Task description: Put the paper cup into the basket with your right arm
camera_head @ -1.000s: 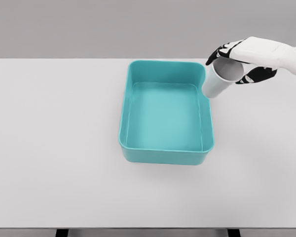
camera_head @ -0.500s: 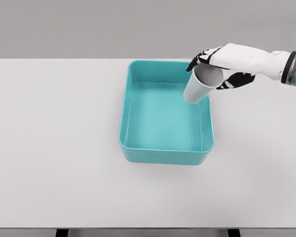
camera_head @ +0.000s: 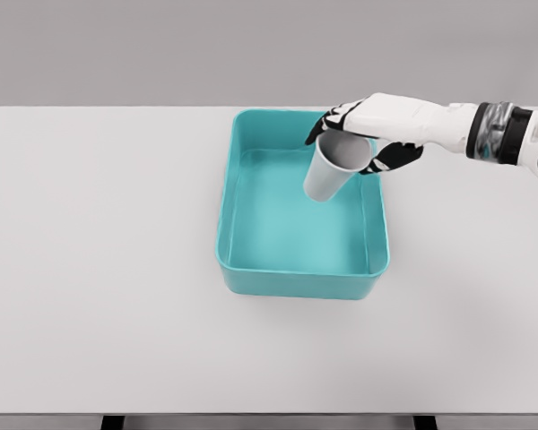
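Observation:
A white paper cup (camera_head: 330, 172) hangs tilted above the far right part of the teal basket (camera_head: 242, 273), its open mouth facing up and toward me. My right hand (camera_head: 351, 141) is shut on the cup's rim, fingers curled over its top, and the arm reaches in from the right edge. The cup's base is over the basket's inside, off the floor. The left arm is out of view.
The basket stands near the middle of a white table (camera_head: 99, 269). The table's far edge runs along the top and its near edge along the bottom of the view.
My right hand has carried the cup leftward, from beside the basket's far right corner to above its inside. More of the forearm shows now.

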`<state>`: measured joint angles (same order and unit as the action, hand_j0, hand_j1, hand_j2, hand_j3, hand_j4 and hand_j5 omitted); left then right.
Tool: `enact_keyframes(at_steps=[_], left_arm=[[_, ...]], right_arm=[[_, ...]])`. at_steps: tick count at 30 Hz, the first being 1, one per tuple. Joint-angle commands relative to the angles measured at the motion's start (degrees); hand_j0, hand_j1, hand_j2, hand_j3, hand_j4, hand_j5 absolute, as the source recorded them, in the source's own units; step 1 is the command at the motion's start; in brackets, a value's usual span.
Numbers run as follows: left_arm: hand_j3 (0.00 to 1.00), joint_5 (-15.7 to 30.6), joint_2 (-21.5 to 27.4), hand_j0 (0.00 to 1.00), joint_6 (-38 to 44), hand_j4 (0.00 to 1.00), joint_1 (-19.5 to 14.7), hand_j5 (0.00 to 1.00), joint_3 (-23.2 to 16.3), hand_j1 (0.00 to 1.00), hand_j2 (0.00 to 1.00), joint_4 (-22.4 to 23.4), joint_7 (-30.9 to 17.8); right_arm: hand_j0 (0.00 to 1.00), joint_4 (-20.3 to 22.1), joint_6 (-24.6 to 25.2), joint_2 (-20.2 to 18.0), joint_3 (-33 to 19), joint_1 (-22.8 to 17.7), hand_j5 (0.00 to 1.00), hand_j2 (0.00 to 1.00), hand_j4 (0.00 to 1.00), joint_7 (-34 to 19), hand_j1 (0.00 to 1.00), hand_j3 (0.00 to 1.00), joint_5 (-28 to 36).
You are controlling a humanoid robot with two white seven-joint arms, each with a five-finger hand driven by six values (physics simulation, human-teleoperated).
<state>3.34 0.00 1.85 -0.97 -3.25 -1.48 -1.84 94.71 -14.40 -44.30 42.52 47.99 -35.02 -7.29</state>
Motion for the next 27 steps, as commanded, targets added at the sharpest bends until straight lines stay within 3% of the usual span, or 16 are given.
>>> enact_keyframes(at_steps=[1, 23, 27], left_arm=[[1.00, 0.00, 0.00, 1.00, 0.00, 1.00, 0.00, 1.00, -0.01, 1.00, 1.00, -0.01, -0.01], [1.00, 0.00, 0.00, 1.00, 0.00, 1.00, 0.00, 1.00, -0.01, 1.00, 1.00, -0.01, -0.01], [1.00, 0.00, 0.00, 1.00, 0.00, 1.00, 0.00, 1.00, -0.01, 1.00, 1.00, 0.08, -0.01]], right_arm=[[0.68, -0.84, 0.08, 1.23, 1.43, 0.00, 0.68, 0.68, 0.68, 0.02, 0.68, 0.68, 0.08], [0.68, -4.88, 0.08, 4.40, 6.08, 0.61, 0.68, 0.68, 0.68, 0.02, 0.68, 0.68, -0.36], [0.68, -6.37, 0.08, 6.42, 6.88, 0.97, 0.68, 0.68, 0.68, 0.02, 0.68, 0.68, -1.06]])
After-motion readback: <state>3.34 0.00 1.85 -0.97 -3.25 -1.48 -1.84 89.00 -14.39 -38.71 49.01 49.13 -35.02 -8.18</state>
